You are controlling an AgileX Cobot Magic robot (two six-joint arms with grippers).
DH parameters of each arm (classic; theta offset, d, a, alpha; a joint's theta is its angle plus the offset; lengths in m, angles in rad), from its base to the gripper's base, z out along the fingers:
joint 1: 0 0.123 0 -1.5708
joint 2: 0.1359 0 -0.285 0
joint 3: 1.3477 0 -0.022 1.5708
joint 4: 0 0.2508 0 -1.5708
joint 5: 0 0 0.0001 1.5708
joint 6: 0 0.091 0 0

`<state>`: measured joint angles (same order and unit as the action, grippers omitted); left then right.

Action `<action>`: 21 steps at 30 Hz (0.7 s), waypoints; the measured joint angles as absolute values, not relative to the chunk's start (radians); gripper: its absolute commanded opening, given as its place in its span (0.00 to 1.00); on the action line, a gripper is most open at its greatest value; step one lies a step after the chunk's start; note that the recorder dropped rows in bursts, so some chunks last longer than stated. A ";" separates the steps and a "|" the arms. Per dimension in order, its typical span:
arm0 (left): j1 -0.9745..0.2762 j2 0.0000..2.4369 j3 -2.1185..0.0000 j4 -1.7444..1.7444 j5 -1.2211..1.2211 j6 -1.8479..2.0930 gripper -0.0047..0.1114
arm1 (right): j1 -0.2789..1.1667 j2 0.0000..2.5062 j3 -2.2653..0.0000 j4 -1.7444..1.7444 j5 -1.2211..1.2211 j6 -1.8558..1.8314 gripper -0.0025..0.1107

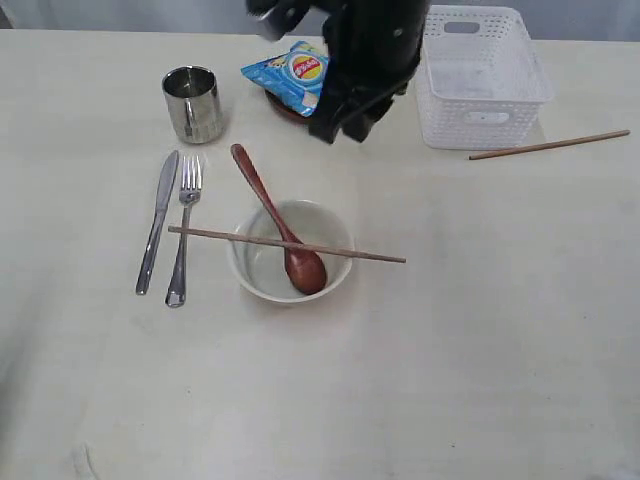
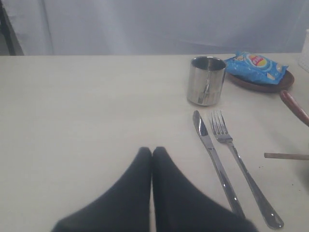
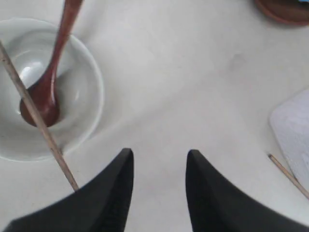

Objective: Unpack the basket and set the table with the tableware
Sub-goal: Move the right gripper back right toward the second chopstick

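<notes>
Our right gripper, jaws apart and empty, is nearer than our closed left gripper to 1 chopstick lying along the basket.

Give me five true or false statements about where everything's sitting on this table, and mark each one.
1. The wooden spoon has its head in the white bowl. True.
2. Both chopsticks lie across the bowl. False: one chopstick crosses it; the other chopstick lies on the table beside the basket.
3. The blue chip bag sits on the small brown plate. True.
4. The knife and fork are inside the basket. False: they lie side by side on the table.
5. The right tool is shut on the spoon. False: it is open and empty.
</notes>
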<state>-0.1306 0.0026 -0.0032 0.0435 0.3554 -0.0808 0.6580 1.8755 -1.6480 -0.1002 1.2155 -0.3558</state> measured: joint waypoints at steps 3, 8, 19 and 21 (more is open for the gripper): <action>-0.131 0.003 -0.003 0.043 0.355 -0.081 0.04 | 0.556 1.832 -1.631 -0.084 1.216 -0.350 0.34; -0.131 0.003 -0.003 0.043 0.355 -0.081 0.04 | 0.339 1.804 -1.567 -0.074 1.216 -0.200 0.34; -0.131 0.003 -0.003 0.043 0.355 -0.081 0.04 | -0.017 1.807 -1.318 -0.023 0.988 -0.347 0.34; -0.131 0.003 -0.003 0.043 0.355 -0.081 0.04 | -0.065 1.819 -1.301 -0.013 0.927 -0.369 0.34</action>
<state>-0.1306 0.0026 -0.0032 0.0435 0.3554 -0.0808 -0.0649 1.8186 -1.3008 -0.0132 0.9271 -0.3692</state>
